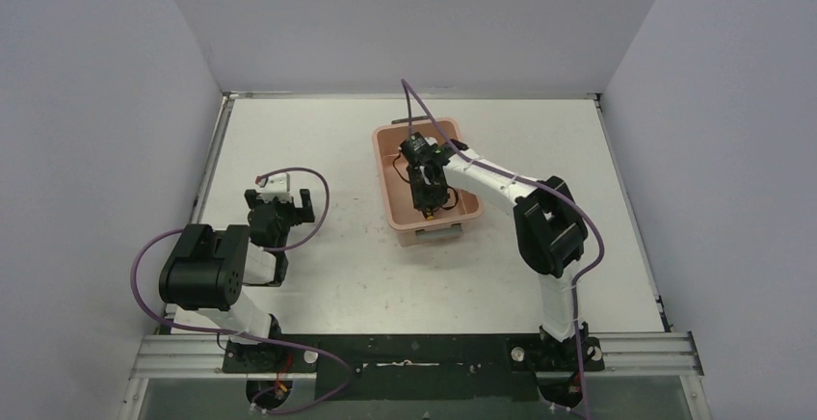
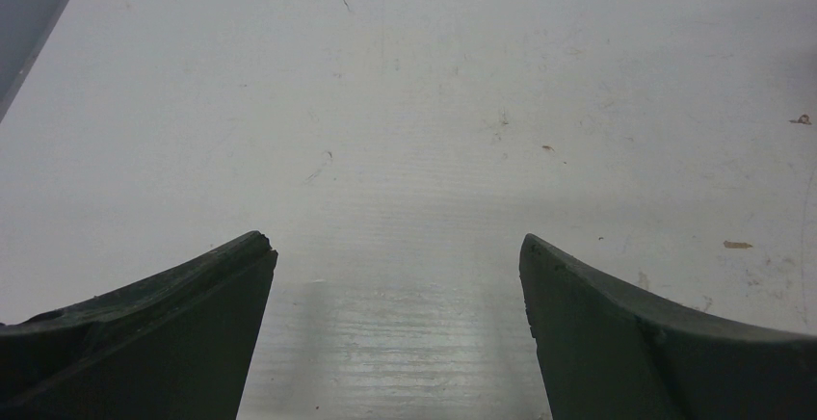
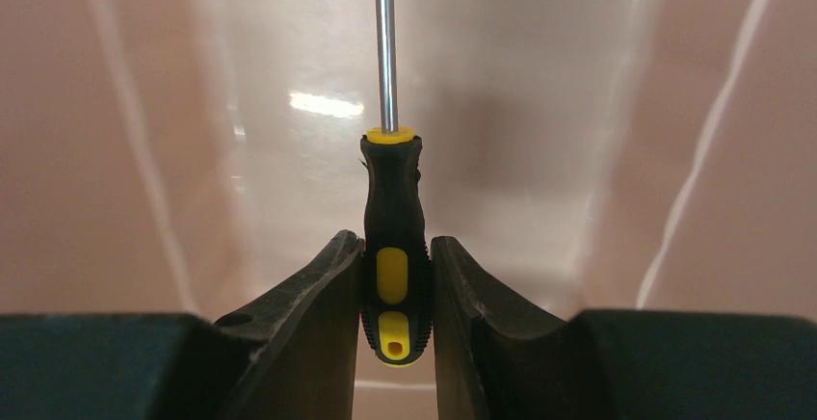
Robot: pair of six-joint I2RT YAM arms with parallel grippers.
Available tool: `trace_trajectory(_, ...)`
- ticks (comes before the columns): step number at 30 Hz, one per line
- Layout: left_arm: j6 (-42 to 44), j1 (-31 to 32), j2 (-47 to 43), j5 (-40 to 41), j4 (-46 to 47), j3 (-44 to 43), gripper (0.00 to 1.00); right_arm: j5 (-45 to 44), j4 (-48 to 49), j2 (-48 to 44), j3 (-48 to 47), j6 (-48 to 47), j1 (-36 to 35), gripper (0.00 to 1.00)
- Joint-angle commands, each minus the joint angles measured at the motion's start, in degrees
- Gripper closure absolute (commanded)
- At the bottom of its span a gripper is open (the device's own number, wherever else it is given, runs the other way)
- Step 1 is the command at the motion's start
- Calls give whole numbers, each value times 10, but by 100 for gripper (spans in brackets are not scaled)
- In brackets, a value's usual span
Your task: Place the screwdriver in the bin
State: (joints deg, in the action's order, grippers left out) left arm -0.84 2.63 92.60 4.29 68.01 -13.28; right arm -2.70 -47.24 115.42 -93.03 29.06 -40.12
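Note:
The salmon-pink bin (image 1: 385,165) stands at the table's middle back, and its pink floor and walls (image 3: 144,150) fill the right wrist view. My right gripper (image 1: 425,189) reaches down inside it, shut on the screwdriver (image 3: 393,218). Both fingers (image 3: 318,314) clamp the black handle with yellow inlays near its butt end. The thin metal shaft points away from the wrist along the bin's floor. In the top view the screwdriver shows only as a small yellow speck (image 1: 422,215) under the gripper. My left gripper (image 1: 279,210) hangs over bare table at the left, open (image 2: 397,247) with nothing between its fingers.
White table (image 1: 318,285) bounded by grey walls on three sides. A pale grey handle (image 1: 438,235) sticks out at the bin's near short end, a dark one (image 1: 457,144) at the far end. Purple cables loop off both arms.

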Motion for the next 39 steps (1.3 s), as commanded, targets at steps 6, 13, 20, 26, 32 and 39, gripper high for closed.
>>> trace_trajectory(6,-1,-1,-2,3,22,-9,3,-30,95,29,53,24,2,95)
trace_trajectory(13,-1,-1,-2,3,22,-9,3,-40,83,19,38,27,2,52)
trace_trajectory(20,-1,-1,-2,3,22,-9,3,-78,23,-24,-46,9,2,29)
trace_trajectory(26,-1,-1,-3,3,21,-9,3,-110,-7,-79,-123,-12,4,0)
trace_trajectory(32,0,-1,-3,2,22,-9,3,-110,7,-149,-134,-28,32,0)
trace_trajectory(39,-1,-1,-2,2,22,-9,3,-114,103,-295,79,-15,156,0)
